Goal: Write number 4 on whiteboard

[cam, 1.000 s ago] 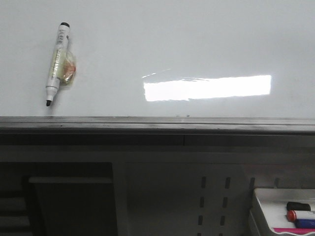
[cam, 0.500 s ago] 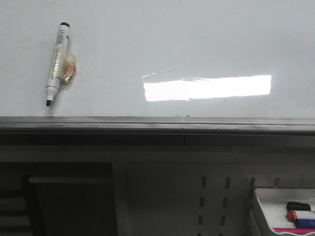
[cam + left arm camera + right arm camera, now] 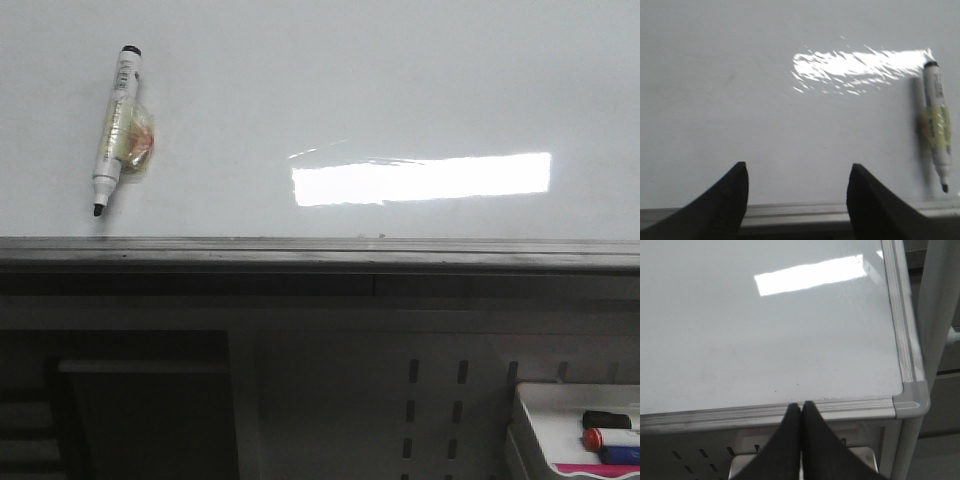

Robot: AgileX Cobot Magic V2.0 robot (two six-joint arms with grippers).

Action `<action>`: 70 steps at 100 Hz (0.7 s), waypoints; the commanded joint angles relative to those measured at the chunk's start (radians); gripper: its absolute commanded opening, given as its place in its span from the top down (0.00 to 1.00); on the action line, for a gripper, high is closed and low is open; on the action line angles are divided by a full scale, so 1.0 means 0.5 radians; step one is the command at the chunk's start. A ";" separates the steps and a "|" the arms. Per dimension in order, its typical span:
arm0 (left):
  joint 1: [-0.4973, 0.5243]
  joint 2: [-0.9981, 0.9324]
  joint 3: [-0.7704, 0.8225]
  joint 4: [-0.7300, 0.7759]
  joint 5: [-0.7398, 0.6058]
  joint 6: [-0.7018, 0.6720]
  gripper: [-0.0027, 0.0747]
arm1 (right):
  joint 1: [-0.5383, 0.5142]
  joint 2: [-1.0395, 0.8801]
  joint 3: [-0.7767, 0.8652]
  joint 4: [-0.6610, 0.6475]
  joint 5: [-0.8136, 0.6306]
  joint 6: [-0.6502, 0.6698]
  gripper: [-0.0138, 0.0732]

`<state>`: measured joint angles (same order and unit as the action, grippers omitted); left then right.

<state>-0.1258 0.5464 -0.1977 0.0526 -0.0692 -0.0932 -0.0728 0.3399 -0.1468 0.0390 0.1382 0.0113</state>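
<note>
The whiteboard (image 3: pixel 350 90) is glossy white with a bright glare and a grey lower rail (image 3: pixel 320 252). No number 4 shows on it; the surface is blank. A white marker (image 3: pixel 115 128) with a black tip pointing down and a yellowish wrap lies on the board at the left. It also shows in the left wrist view (image 3: pixel 936 125). My left gripper (image 3: pixel 796 170) is open and empty, over the board's lower edge, with the marker off to one side. My right gripper (image 3: pixel 801 406) is shut and empty, at the rail near the board's corner (image 3: pixel 910 397). Neither gripper shows in the front view.
A small white tray (image 3: pixel 575 430) with a black, a red and a blue marker sits below the board at the right. Under the rail is a grey perforated panel (image 3: pixel 430 400). A grey post (image 3: pixel 940 315) stands beside the board's corner.
</note>
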 commanded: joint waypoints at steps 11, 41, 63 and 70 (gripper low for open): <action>-0.453 0.454 -0.179 -0.042 -0.374 -0.005 0.44 | -0.013 0.034 -0.068 -0.003 -0.164 0.000 0.92; -0.795 1.206 -0.439 -0.205 -0.685 -0.008 0.44 | -0.013 0.034 -0.068 -0.003 -0.167 0.000 0.92; -0.794 1.449 -0.584 -0.205 -0.716 -0.008 0.44 | -0.013 0.034 -0.068 -0.003 -0.167 0.000 0.92; -0.794 1.491 -0.604 -0.233 -0.722 -0.008 0.44 | -0.013 0.034 -0.068 -0.003 -0.167 0.000 0.92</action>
<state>-0.5142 1.2893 -0.4583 -0.0425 -0.3435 -0.0932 -0.0728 0.3399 -0.1468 0.0390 0.1382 0.0113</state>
